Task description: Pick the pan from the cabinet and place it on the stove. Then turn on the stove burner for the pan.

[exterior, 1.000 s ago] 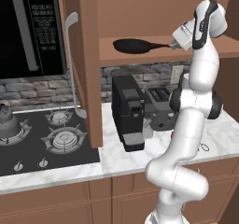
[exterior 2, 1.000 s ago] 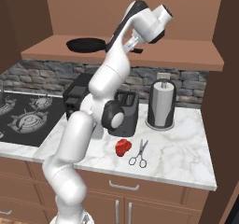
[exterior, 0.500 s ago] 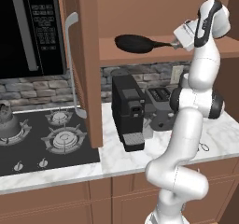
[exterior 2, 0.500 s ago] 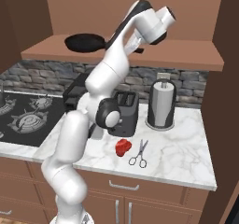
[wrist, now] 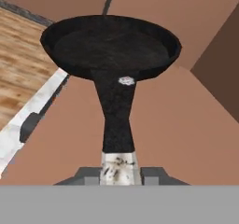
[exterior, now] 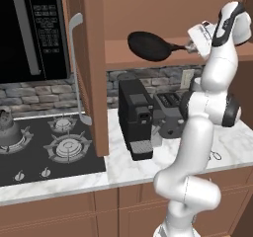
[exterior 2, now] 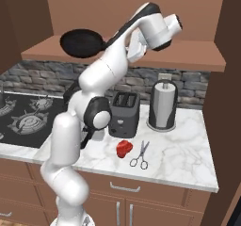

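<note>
The white marble tabletop (exterior 2: 188, 149) carries a black coffee machine (exterior: 136, 117), which serves as the landmark. The stove (exterior: 29, 154) is set into the tabletop on the machine's left. A dark toaster (exterior 2: 123, 113) stands to its right; farther right is a paper-towel holder (exterior 2: 162, 105). In front of the toaster lie a red item (exterior 2: 124, 148) and scissors (exterior 2: 140, 155).

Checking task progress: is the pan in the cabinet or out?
Out. The pan hangs in front of the cabinet shelf, held by its handle in the gripper.
</note>
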